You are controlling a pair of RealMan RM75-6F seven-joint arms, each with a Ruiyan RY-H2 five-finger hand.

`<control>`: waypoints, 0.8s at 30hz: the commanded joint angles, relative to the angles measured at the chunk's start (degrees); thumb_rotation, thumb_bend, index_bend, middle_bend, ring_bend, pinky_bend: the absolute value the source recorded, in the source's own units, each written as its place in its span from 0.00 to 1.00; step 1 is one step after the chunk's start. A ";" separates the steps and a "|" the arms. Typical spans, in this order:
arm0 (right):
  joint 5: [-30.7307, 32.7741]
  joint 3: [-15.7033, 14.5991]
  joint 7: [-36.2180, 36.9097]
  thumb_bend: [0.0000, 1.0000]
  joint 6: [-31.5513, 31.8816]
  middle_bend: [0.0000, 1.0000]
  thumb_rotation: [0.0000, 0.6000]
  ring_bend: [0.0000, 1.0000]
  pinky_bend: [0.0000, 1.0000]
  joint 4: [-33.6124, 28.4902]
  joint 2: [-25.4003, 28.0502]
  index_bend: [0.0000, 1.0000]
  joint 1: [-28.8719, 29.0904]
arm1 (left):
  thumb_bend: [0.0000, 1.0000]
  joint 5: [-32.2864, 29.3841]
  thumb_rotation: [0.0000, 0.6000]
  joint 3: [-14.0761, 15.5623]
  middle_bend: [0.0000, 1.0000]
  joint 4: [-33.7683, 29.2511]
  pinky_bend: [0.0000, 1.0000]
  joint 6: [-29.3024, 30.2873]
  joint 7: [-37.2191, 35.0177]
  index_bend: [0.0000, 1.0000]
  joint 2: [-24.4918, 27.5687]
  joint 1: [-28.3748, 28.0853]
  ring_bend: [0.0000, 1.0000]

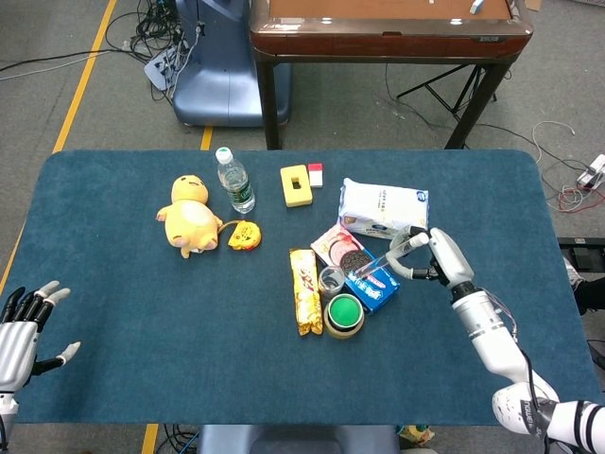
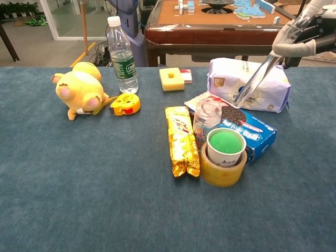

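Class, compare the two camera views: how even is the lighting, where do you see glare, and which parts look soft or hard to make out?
Head view: even, soft light on the table, faint shadows, glare on the wooden tabletop behind. Chest view: the clear tube in the right hand is see-through and hard to make out against the tissue pack; the background looks softer.
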 commanded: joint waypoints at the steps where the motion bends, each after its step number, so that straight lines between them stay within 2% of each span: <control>1: -1.85 -1.17 -10.80 0.48 2.77 0.57 1.00 0.52 0.38 2.33 -0.06 0.70 0.02 | 0.20 0.04 1.00 -0.01 0.10 -0.04 0.00 -0.03 0.07 0.18 -0.03 -0.06 0.11; 5: -3.49 -1.89 -21.47 0.48 8.28 0.57 1.00 0.52 0.38 6.10 -2.66 0.70 -0.06 | 0.20 -0.04 1.00 0.00 0.10 0.13 0.00 -0.21 0.02 0.18 -0.19 -0.16 0.11; 10: -3.27 -2.00 -23.81 0.47 9.61 0.57 1.00 0.52 0.38 6.88 -4.32 0.70 -0.16 | 0.20 -0.05 1.00 0.00 0.10 0.30 0.00 -0.30 -0.07 0.18 -0.28 -0.23 0.11; 14: -1.08 -1.09 -17.78 0.48 6.82 0.57 1.00 0.52 0.38 3.55 -4.25 0.70 -0.09 | 0.20 -0.08 1.00 0.00 0.10 0.42 0.00 -0.21 -0.22 0.18 -0.31 -0.19 0.11; 18: 2.57 1.34 -5.90 0.48 0.75 0.57 1.00 0.53 0.38 -2.55 -1.72 0.70 0.15 | 0.20 -0.05 1.00 0.03 0.10 0.52 0.00 -0.12 -0.40 0.18 -0.29 -0.15 0.11; 24: 2.23 3.56 -1.89 0.48 1.06 0.57 1.00 0.53 0.38 -4.16 -1.52 0.70 0.54 | 0.20 -0.04 1.00 0.07 0.10 0.71 0.00 0.08 -0.68 0.18 -0.31 -0.02 0.11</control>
